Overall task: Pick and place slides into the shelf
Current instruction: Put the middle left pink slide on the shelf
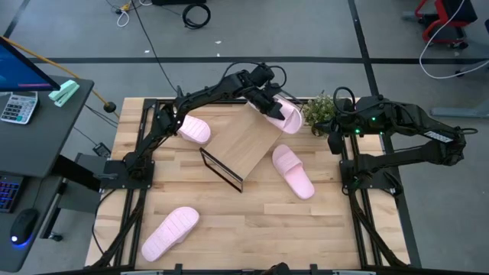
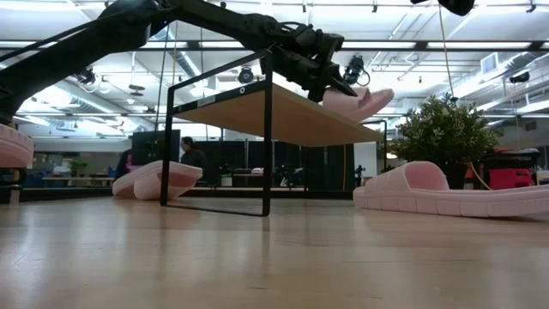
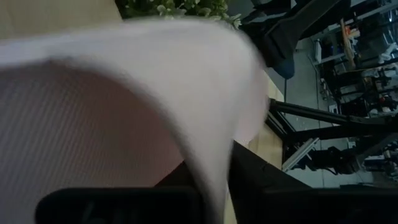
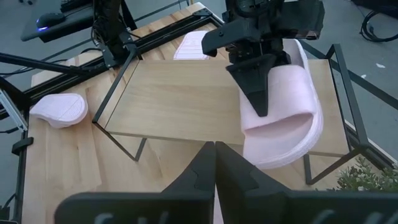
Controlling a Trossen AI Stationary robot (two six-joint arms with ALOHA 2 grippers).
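Observation:
My left gripper (image 1: 269,103) reaches over the shelf's (image 1: 243,141) far right corner, shut on a pale pink slide (image 1: 284,116). In the right wrist view that slide (image 4: 283,118) lies across the end of the shelf's wood board (image 4: 180,102), its strap end past the board's edge. Three more slides lie on the table: one (image 1: 193,130) sole-up left of the shelf, one (image 1: 293,171) sole-down right of it, one (image 1: 170,232) sole-up near the front left. My right gripper (image 1: 334,143) waits shut at the table's right edge, touching nothing. My left gripper holds the slide from above, slanting down from the table's left. One dark finger (image 4: 258,90) lies over the outside of the strap, pointing toward the slide's open end. The other finger is hidden by the slide. The low view shows the slide (image 2: 360,101) tilted at the board's end.
A small green plant (image 1: 321,111) stands right behind the held slide, between the two arms. The shelf stands askew in mid-table on a thin black wire frame (image 2: 268,137). Bare wood tabletop (image 1: 252,229) lies along the near side. A person (image 2: 190,154) sits far off in the room.

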